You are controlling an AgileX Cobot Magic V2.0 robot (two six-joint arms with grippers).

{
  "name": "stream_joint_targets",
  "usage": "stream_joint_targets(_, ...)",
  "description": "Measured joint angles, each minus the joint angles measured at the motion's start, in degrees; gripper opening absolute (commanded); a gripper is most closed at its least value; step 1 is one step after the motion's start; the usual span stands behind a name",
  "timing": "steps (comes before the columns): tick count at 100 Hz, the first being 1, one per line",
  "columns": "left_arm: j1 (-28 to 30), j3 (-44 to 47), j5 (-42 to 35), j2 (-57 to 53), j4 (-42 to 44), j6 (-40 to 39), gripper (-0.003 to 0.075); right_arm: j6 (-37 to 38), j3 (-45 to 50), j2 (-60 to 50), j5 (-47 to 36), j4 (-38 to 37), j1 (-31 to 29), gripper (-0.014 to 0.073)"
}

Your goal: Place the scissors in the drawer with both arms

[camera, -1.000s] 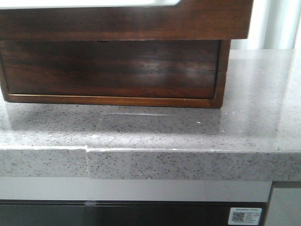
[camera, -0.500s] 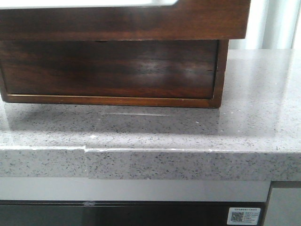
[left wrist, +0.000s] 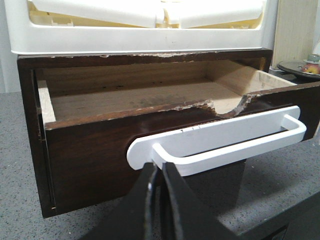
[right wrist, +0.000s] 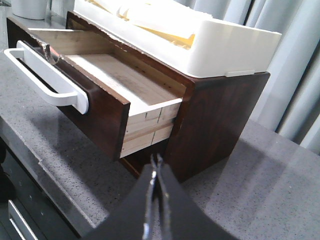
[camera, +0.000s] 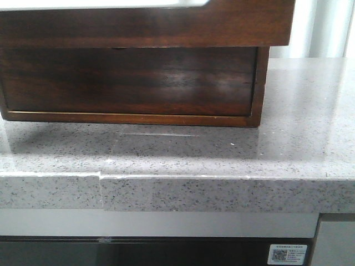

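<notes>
The drawer point(camera: 144, 25) stands pulled out of the dark wooden box, its white handle strip at the top edge of the front view. In the left wrist view the drawer point(left wrist: 90, 155) is open, its wooden floor bare, with the white handle point(left wrist: 225, 137) across its front. My left gripper point(left wrist: 160, 167) is shut and empty, its tips just under the handle's end. My right gripper point(right wrist: 157, 159) is shut and empty, low beside the box, near the open drawer point(right wrist: 100, 110). The scissors are out of view.
The wooden box point(camera: 127, 80) sits on a grey speckled counter point(camera: 222, 149), whose front edge runs close below. A white tray point(right wrist: 225, 50) lies on top of the box. Curtains point(right wrist: 295, 60) hang behind. A round dark object point(left wrist: 300, 67) lies beyond the drawer.
In the front view the box and the counter seam sit very slightly further left than a second ago. Nothing else differs.
</notes>
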Motion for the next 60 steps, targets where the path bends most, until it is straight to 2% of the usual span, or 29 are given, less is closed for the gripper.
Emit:
stream_joint_targets(48, 0.0, 1.7, 0.0, -0.1, 0.0, 0.0, -0.0019, 0.0, 0.0, 0.0, -0.2, 0.0, 0.0, -0.0002)
stream_joint_targets(60, 0.7, 6.2, -4.9, -1.5, 5.5, 0.0, -0.0019, 0.0, 0.0, 0.0, -0.3, 0.0, 0.0, -0.0002)
